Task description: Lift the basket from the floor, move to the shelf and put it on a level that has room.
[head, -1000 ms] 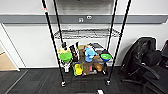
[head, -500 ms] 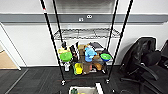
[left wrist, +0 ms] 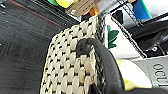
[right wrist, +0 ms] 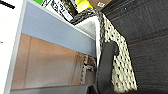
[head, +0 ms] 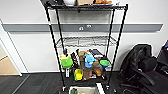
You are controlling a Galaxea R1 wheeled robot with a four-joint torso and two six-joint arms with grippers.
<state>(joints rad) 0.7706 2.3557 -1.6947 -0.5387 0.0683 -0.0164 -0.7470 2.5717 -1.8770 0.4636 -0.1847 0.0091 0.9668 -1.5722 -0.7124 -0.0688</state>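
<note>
Head view: the basket point(head: 83, 90) rides low at six o'clock before the shelf point(head: 86, 45). Jaws' state: closed on the basket. Risk, I judge: its rim could catch the crowded bottom tier point(head: 85, 80) before reaching the level point(head: 86, 42).

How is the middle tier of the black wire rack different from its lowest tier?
The middle tier is bare wire mesh with nothing standing on it; the lowest tier is crowded with colourful items, such as a green lid and a blue item. The middle tier sits against the white wall, the lowest just above the dark carpet. Both hang between the same black posts.
</note>
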